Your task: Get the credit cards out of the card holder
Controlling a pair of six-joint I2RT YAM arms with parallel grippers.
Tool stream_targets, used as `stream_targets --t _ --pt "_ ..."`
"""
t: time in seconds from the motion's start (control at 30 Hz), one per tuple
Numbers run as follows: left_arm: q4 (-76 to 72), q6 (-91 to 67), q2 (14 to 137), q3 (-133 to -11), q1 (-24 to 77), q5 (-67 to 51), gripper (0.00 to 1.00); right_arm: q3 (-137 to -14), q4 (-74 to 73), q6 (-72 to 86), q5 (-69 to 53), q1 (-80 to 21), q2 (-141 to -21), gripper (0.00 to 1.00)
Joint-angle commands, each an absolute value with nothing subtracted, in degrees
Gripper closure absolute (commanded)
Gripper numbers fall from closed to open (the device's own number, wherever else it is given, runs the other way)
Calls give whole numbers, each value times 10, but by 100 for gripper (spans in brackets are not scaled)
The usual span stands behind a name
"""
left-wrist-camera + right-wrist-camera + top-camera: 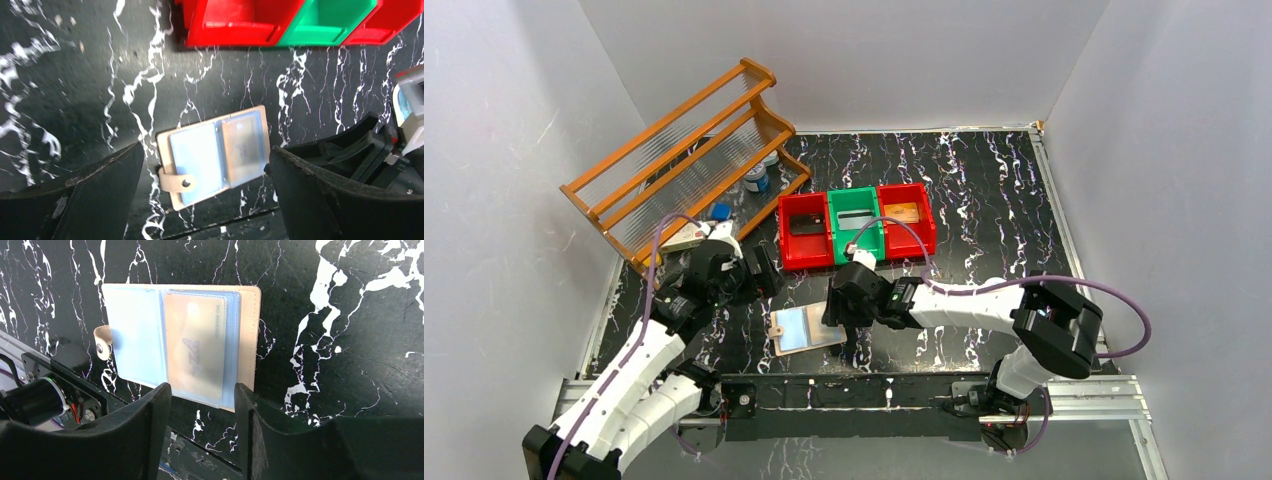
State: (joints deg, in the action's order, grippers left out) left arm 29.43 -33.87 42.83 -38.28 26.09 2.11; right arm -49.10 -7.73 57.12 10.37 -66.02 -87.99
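Note:
The tan card holder (807, 328) lies open and flat near the table's front edge, its pale blue sleeves up. An orange-tinted credit card (195, 350) shows through the right-hand sleeve. My right gripper (202, 392) is open, its two fingers standing either side of that sleeve's near edge, with nothing between them. My left gripper (206, 150) hangs wide open above the card holder (215, 155), off to its left in the top view. Three other credit cards lie in the bins: a dark one (804, 222), a grey one (856, 218) and an orange one (902, 212).
Red (805, 250), green (869, 243) and red (922, 235) bins stand in a row behind the card holder. A wooden rack (684, 150) leans at the back left with small items under it. A metal rail (874, 392) runs along the near edge.

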Motion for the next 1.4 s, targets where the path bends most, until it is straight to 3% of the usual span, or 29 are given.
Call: stream_targets --t 0.0,0.27,0.77,1.23,1.27,1.37 --pt "307 -419 454 -356 262 -41 6 -510 -60 582 103 -661 -884 44" --pt "298 -430 535 -344 262 -100 21 -505 -16 586 78 -661 -893 47" --pt "270 -430 613 -309 262 -101 28 -549 -89 590 76 -660 -946 47" --pt "208 -433 660 -264 262 -136 57 -573 -109 587 49 -655 -980 45" --pt "204 -428 663 -266 262 -141 62 -568 -67 576 11 -652 -984 46" --pt "201 -426 662 -266 262 -145 66 -552 -6 580 -28 -646 -975 46"
